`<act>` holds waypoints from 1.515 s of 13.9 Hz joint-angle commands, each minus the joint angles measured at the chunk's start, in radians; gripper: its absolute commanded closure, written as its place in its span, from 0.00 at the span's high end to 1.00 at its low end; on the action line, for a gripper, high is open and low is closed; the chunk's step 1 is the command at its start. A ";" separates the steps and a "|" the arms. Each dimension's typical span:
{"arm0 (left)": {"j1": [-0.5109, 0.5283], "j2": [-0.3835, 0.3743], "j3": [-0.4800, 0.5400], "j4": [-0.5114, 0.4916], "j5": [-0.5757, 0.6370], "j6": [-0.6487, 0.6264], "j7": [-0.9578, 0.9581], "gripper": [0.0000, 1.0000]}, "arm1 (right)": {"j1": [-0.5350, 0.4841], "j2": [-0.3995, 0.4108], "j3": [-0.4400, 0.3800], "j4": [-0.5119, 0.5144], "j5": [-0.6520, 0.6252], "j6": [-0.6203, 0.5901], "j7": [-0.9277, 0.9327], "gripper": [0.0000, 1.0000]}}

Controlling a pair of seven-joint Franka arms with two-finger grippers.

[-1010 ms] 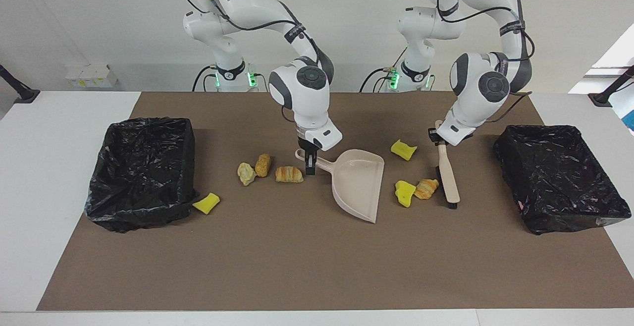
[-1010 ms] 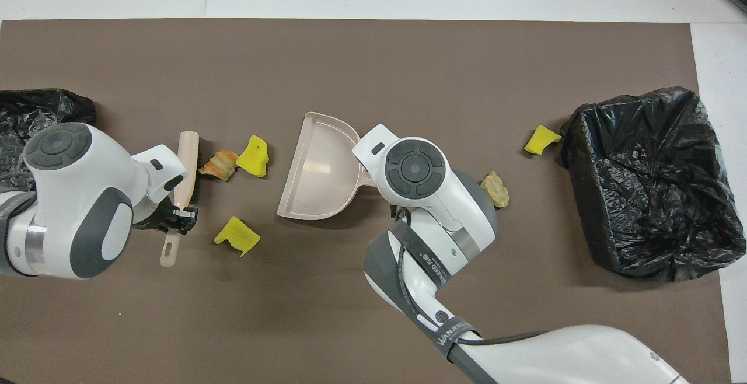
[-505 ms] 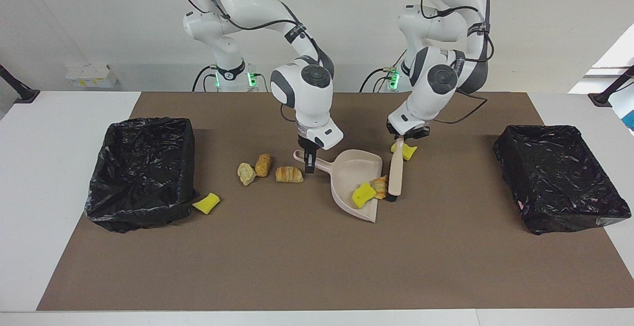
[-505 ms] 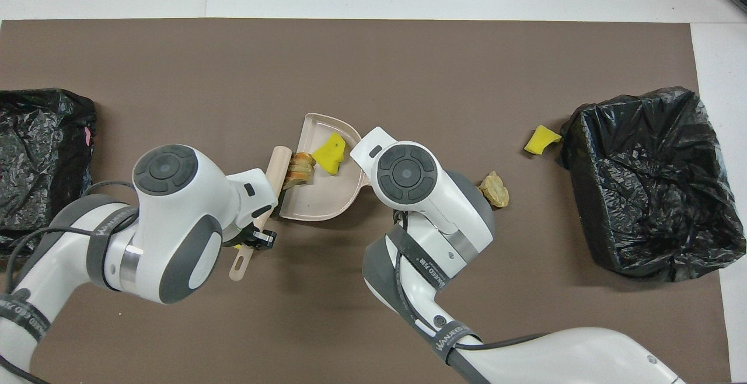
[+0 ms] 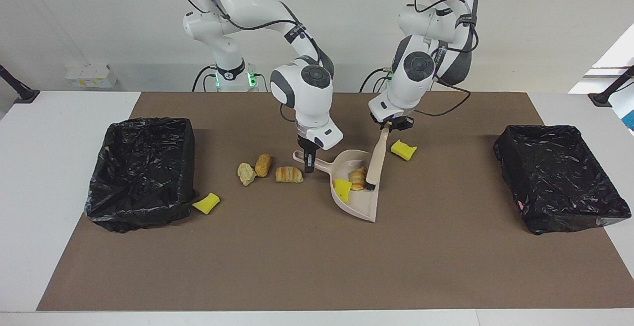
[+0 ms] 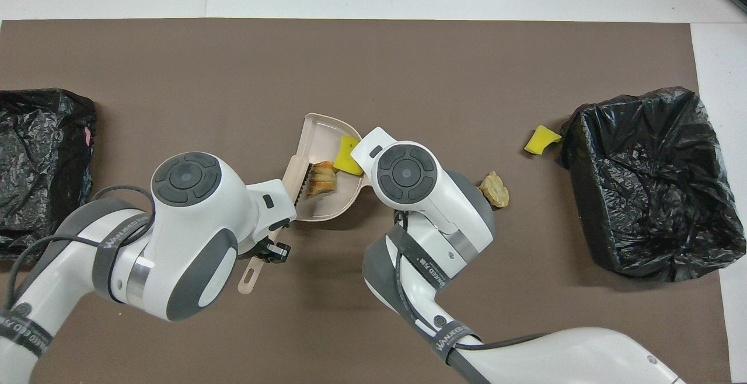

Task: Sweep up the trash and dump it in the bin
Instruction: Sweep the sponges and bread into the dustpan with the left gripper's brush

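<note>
Facing view: the brush [image 5: 376, 155] handle is clamped by the left gripper [image 5: 395, 126], its bristles against a croissant [image 5: 357, 178] below the fingers. The dustpan [image 5: 364, 207] handle is at the part-open right gripper [image 5: 309, 164].

Open brown mat [image 5: 307, 261] away from the robots — dustpan [image 5: 359, 202], both arms and scraps crowding the middle.
</note>
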 commanded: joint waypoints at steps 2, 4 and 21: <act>-0.003 -0.092 0.012 -0.034 -0.010 -0.165 -0.294 0.00 | -0.006 -0.024 0.008 -0.002 -0.050 -0.046 0.026 0.40; -0.003 -0.140 0.012 -0.100 0.005 -0.173 -0.486 0.00 | -0.005 -0.029 0.008 -0.002 -0.050 -0.055 0.026 0.40; 0.017 -0.062 0.002 -0.225 -0.145 0.339 -1.159 0.00 | -0.020 -0.035 0.008 0.001 -0.047 -0.077 0.023 0.42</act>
